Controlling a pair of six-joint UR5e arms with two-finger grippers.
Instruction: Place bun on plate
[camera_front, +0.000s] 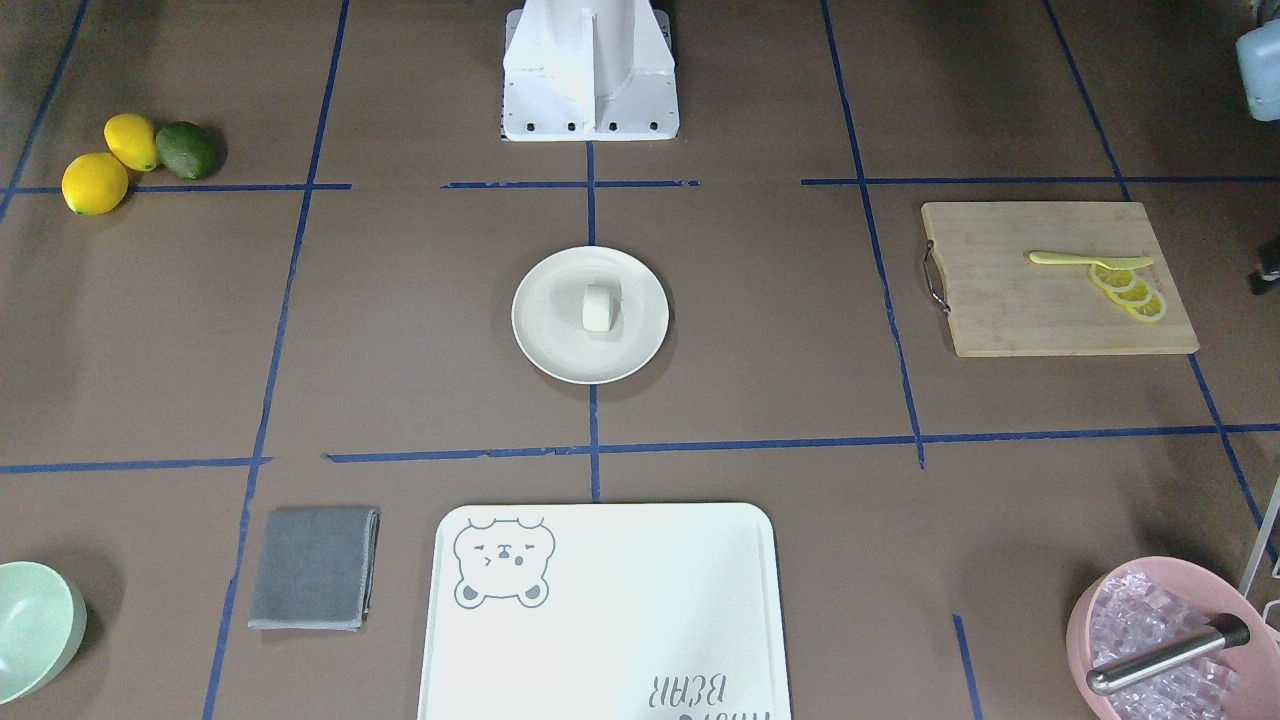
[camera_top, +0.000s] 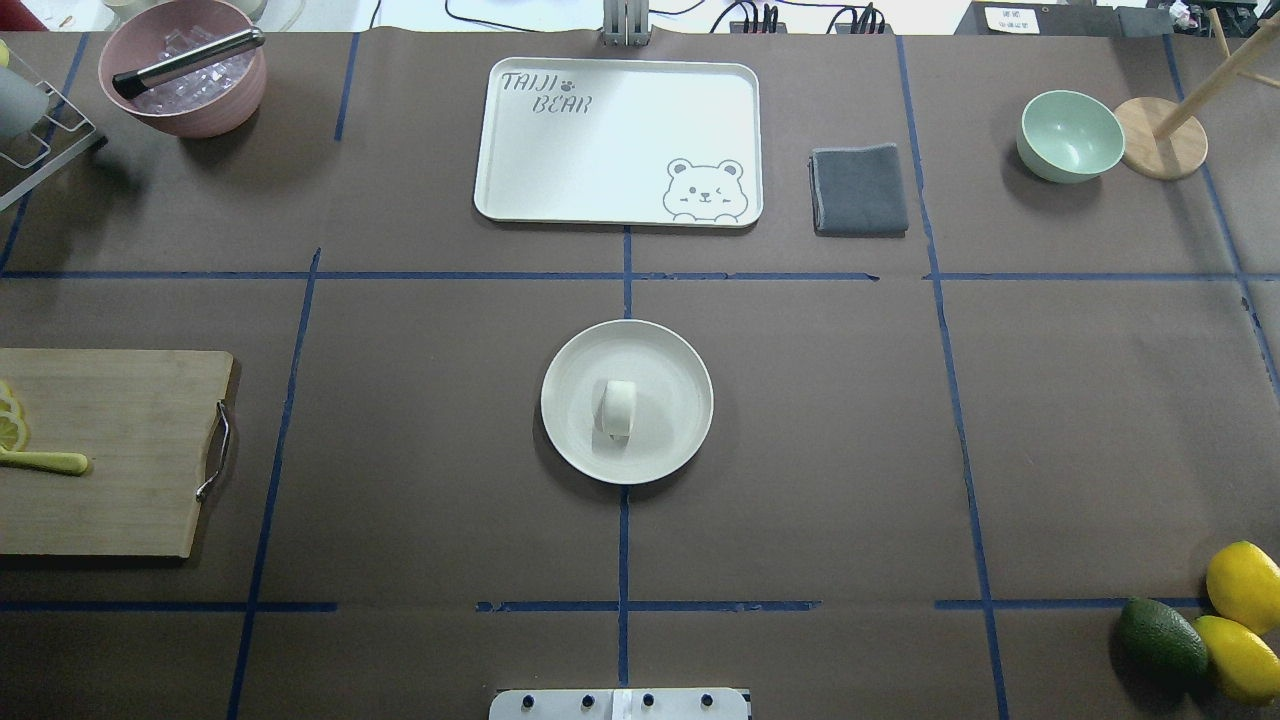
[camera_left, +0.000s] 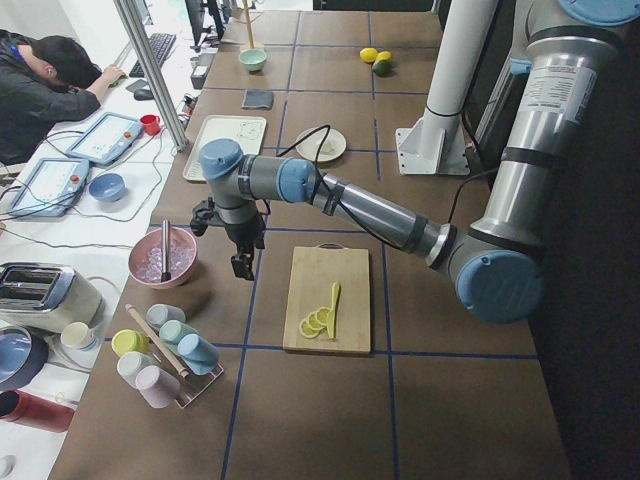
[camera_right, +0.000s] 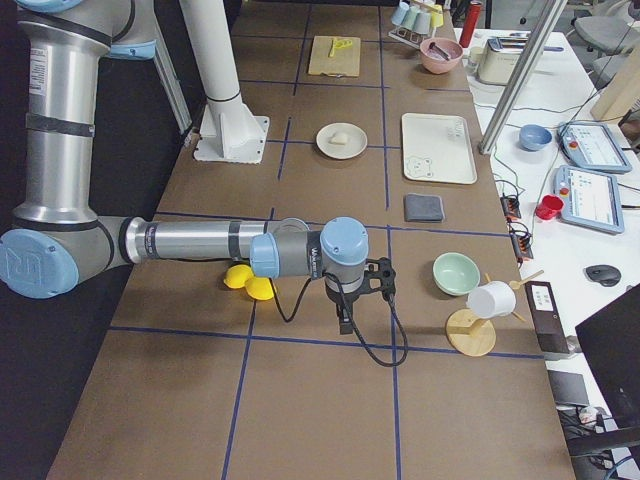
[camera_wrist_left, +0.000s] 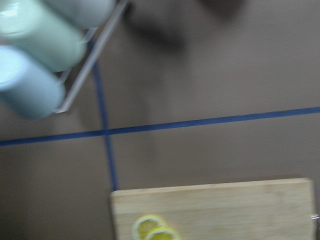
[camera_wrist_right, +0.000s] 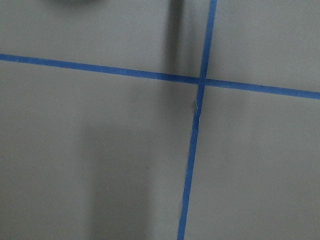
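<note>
Apparently done (my reading, not seen): no placing left. Left gripper (camera_left: 243, 262) hangs well apart from plate (camera_top: 670, 400), on robot's left of it; right gripper (camera_right: 346, 322) well apart on other side; fingers of both: apart. Plate round, shallow, cream-white, smooth, raised rim. Bun (camera_top: 618, 408) small, white, rounded block, matte; sits near plate centre, free.

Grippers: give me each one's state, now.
Left gripper: open.
Right gripper: open.
</note>
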